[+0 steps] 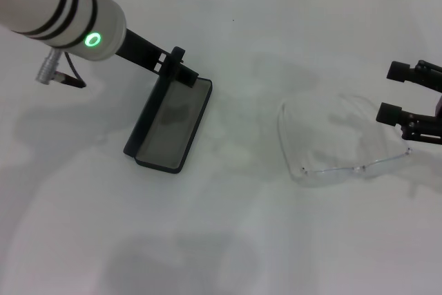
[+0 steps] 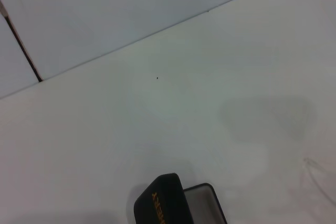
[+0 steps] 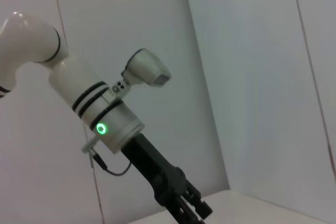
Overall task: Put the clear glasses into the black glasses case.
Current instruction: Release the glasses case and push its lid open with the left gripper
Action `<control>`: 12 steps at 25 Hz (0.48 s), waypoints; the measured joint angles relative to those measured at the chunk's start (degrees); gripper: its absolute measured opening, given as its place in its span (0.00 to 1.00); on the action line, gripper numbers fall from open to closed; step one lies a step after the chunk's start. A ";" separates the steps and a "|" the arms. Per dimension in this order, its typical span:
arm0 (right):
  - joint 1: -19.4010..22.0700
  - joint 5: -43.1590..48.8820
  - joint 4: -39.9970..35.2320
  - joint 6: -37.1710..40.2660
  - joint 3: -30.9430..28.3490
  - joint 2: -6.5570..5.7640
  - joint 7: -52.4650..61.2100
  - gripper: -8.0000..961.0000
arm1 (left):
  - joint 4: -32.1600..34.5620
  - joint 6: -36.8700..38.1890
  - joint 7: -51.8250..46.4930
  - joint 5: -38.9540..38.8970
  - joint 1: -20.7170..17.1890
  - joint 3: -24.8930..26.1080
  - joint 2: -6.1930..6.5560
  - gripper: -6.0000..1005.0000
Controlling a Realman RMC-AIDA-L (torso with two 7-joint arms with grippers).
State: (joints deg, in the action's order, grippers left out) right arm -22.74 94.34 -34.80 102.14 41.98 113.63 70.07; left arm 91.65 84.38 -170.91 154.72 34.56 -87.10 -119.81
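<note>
Glasses: clear, lying on the white table, well right of the case. Case: black, open, lid upright, the left gripper open above it. Right gripper: fingers spread, beside the glasses' right end, holding nothing.

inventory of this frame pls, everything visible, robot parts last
black glasses case: 1, black with grey lining, open, lid raised, table's left half
clear glasses: 1, transparent, on the table's right half, apart from the case
table: 1, white, under both
wall: white panels, behind the table
left gripper: 1, black, above the case's raised lid
right gripper: 1, black, open, at the glasses' right end
</note>
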 joint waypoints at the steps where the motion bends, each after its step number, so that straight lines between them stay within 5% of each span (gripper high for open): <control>1: 0.01 -0.01 0.00 -0.02 -0.17 0.00 0.00 0.89 | -0.71 -0.54 0.08 0.00 0.17 -0.03 -0.01 0.81; 12: -0.18 -0.05 0.05 -1.24 -0.47 -0.24 -0.91 0.89 | -10.81 -5.50 1.14 -0.42 2.98 0.15 -0.02 0.71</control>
State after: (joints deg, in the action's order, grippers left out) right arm -22.91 94.28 -34.75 100.89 41.51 113.39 69.16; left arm 80.84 78.88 -169.77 154.30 37.55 -86.95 -119.83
